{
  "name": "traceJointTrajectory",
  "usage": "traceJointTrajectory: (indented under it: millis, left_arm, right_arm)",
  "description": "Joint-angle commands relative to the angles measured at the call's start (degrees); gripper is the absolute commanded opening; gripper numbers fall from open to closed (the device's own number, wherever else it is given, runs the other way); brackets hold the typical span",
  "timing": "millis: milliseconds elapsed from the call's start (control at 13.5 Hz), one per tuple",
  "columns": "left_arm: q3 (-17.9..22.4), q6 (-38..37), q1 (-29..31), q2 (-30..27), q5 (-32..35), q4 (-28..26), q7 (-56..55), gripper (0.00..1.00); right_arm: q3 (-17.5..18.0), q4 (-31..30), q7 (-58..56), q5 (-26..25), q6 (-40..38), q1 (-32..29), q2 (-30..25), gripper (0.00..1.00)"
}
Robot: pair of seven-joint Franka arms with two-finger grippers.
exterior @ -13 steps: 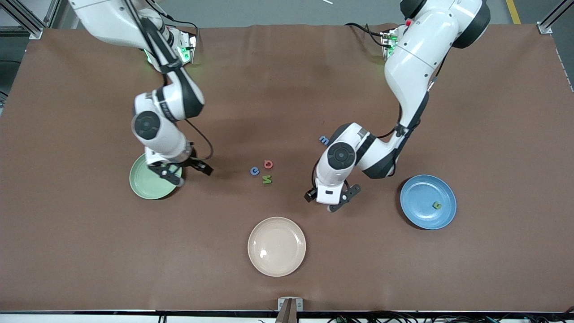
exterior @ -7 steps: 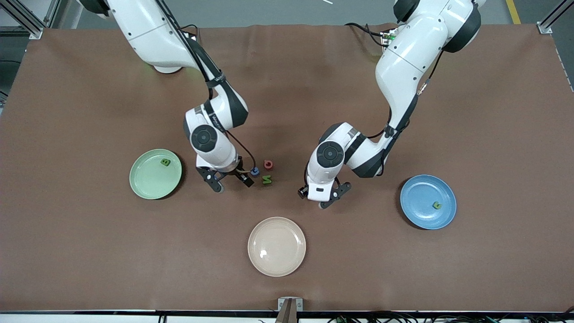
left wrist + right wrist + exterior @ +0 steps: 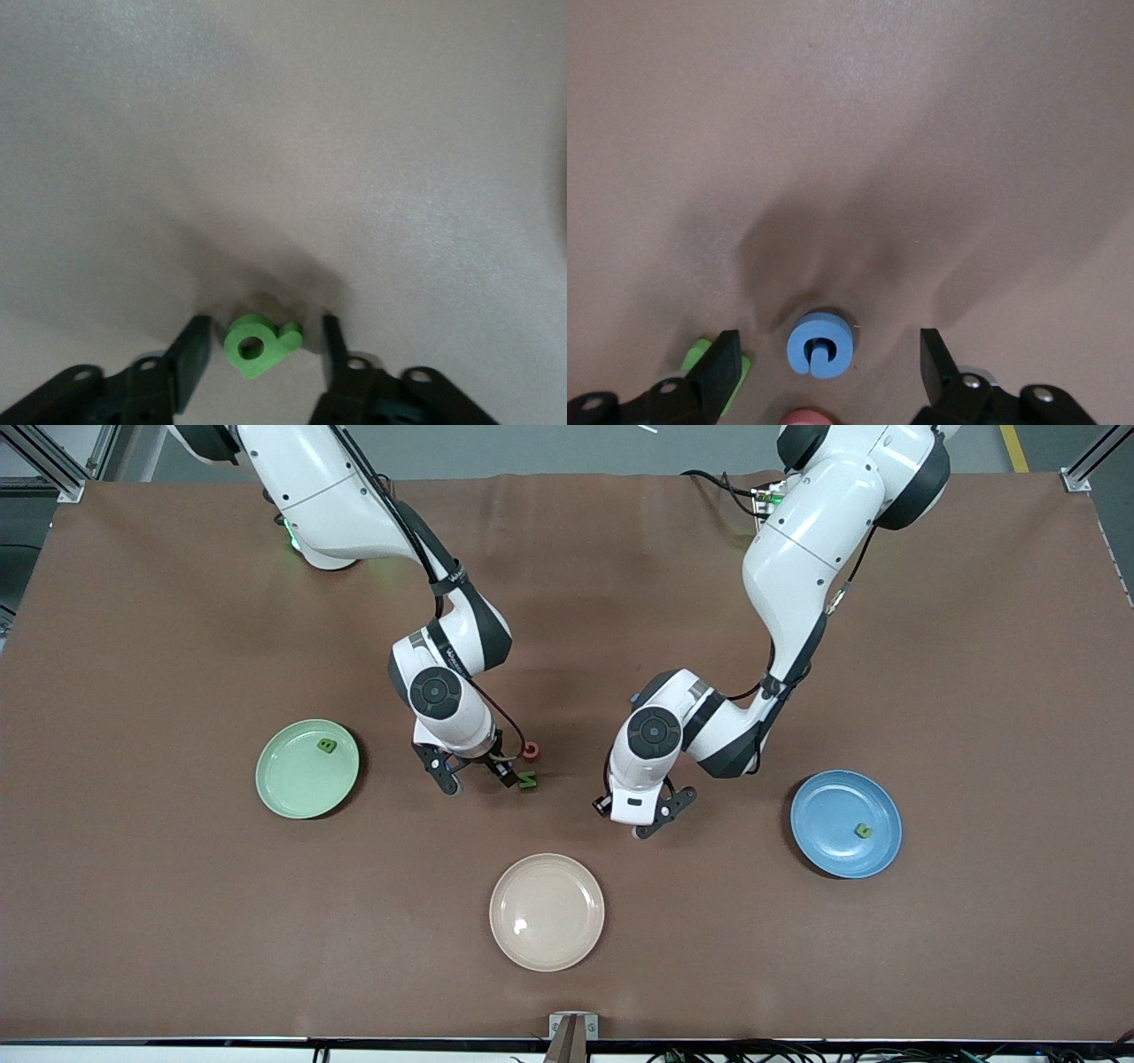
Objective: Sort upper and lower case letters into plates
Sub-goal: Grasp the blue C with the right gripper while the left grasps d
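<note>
light green plate [image 3: 292, 779] sits toward the right arm's end of the table, green B [image 3: 326, 745] lying in it at about 1 o'clock from plate centre. right gripper [image 3: 478, 777] is low over the mid-table letter cluster, fingers [image 3: 719, 365] spread wide either side of blue G [image 3: 820, 344], not touching it. the G is hidden under the wrist in the front view. red round letter [image 3: 530, 751] lies at 1 o'clock from that gripper, green N [image 3: 527, 781] just beside it at 3 o'clock. cream-beige plate [image 3: 547, 948] is nearest the front camera, at 6 o'clock from the cluster. left gripper [image 3: 649, 817] is down near the table, fingers [image 3: 190, 352] open moderately around green p [image 3: 258, 344], small gaps each side. blue plate [image 3: 824, 841] sits toward the left arm's end, one small green letter [image 3: 860, 831] in it at 3 o'clock from centre.
</note>
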Motion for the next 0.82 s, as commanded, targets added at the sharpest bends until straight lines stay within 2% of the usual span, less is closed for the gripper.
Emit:
traceJointTrajectory:
  millis: [0,149,223,372,595,743]
  left_arm:
    - [0.42,-0.73,-0.26,0.58,1.3,1.16,2.0,0.36]
    - [0.42,-1.09,0.01,0.41,1.3,1.17,3.14,0.11]
    - [0.42,-1.53,0.44,-0.29,1.3,1.17,3.67,0.03]
    - [0.42,-3.19,2.28,-2.13,1.39,1.25,3.85,0.01]
    - [0.42,-4.86,5.98,-4.25,1.48,0.73,5.51,0.01]
    - [0.42,-8.63,8.43,-6.61,1.39,0.81,10.76,0.01]
  right_arm:
    - [-0.73,0.59,0.96,0.19,-0.37,1.26,0.82,0.73]
    - [-0.73,0.59,0.96,0.19,-0.37,1.61,1.35,0.65]
    - [-0.73,0.68,0.96,0.19,-0.37,1.61,1.52,0.61]
    - [-0.73,0.68,0.96,0.19,-0.37,1.61,1.52,0.46]
    - [-0.73,0.68,0.61,0.19,-0.54,1.52,1.44,0.04]
    - [-1.26,0.85,-0.79,-0.34,-1.85,0.65,0.65,0.0]
